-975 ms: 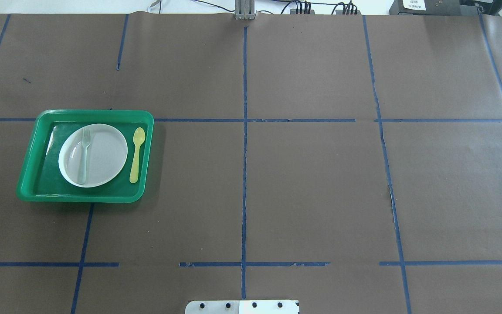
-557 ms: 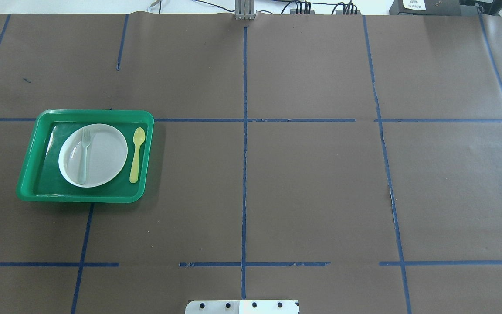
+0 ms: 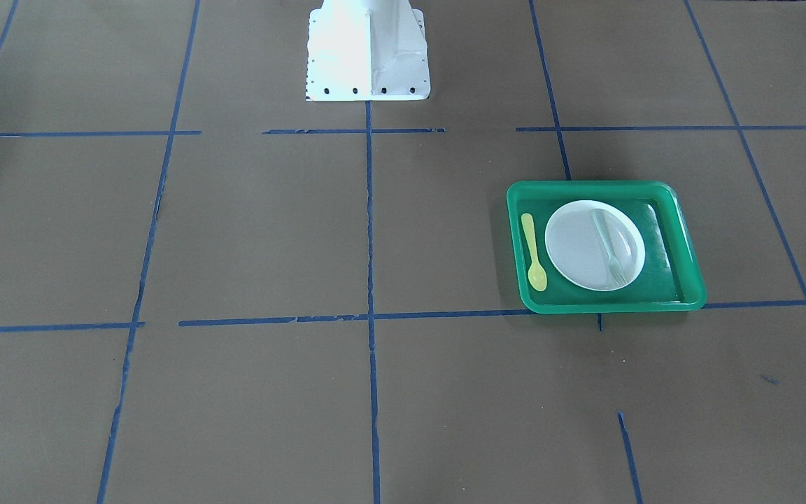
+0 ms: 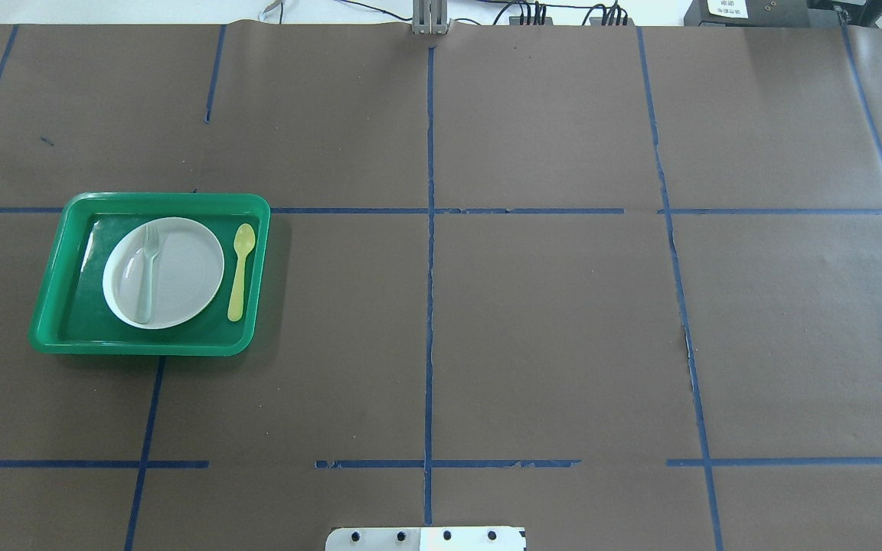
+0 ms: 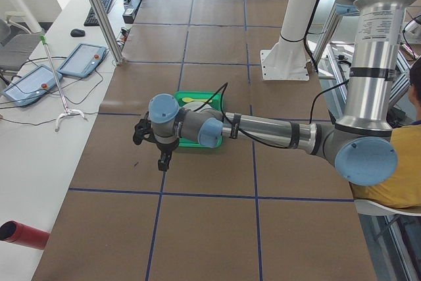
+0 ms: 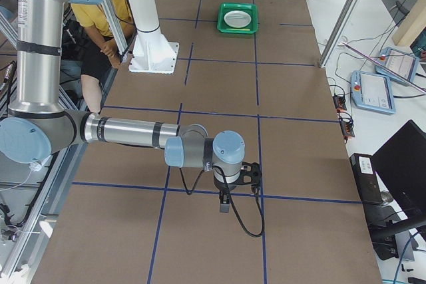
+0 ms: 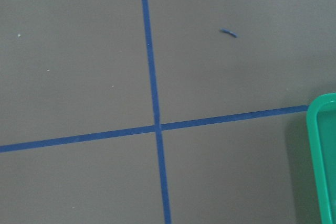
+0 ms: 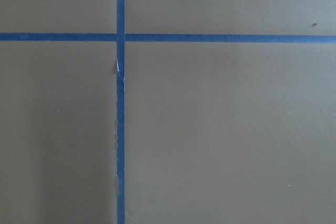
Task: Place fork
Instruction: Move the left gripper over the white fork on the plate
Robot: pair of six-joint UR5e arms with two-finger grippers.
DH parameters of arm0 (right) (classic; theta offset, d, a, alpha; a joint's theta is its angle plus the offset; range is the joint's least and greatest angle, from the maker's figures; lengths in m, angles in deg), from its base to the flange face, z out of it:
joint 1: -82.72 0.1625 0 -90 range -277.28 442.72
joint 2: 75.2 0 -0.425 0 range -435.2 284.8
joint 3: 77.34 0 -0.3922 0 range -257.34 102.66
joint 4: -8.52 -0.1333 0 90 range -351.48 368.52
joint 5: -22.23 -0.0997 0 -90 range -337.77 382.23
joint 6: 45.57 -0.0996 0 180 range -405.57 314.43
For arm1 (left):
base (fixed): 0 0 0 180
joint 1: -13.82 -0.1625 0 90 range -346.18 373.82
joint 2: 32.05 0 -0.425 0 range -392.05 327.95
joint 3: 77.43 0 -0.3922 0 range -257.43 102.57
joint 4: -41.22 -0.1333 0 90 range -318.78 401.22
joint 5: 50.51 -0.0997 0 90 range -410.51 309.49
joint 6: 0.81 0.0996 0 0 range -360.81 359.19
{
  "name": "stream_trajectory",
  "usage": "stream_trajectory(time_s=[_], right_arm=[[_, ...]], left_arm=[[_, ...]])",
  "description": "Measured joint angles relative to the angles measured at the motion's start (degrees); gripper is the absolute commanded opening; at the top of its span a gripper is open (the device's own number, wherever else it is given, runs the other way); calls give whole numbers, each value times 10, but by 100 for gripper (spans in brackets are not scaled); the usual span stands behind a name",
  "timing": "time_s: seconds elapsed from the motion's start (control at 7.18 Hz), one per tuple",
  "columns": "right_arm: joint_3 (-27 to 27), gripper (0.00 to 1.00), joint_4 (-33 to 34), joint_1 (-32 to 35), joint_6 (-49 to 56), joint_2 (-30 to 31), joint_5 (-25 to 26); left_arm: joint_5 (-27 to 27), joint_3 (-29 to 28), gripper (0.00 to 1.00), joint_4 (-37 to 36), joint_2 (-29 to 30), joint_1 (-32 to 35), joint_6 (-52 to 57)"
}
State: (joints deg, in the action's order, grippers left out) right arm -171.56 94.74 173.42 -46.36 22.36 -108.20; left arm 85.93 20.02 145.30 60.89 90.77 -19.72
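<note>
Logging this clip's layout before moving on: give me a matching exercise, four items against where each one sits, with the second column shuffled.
Things:
1. fork
2. yellow spoon
3. white plate
4. green tray

Places:
A. directly on the brown table cover
B. on the tray floor, beside the plate
C. lying on the plate
D. inside the tray, under the fork

Pairs: 1-C; 2-B; 3-D; 4-A
</note>
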Motion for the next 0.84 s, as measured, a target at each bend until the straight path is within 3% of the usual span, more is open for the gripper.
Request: stream_trajectory(time_s=[0.28, 0.84], right_arm=[[0, 100, 0, 0, 0, 0, 0], [0, 100, 0, 0, 0, 0, 0]], left_arm=[[-11, 28, 100, 58, 0, -67, -130], [-128, 56, 99, 76, 19, -207, -327]])
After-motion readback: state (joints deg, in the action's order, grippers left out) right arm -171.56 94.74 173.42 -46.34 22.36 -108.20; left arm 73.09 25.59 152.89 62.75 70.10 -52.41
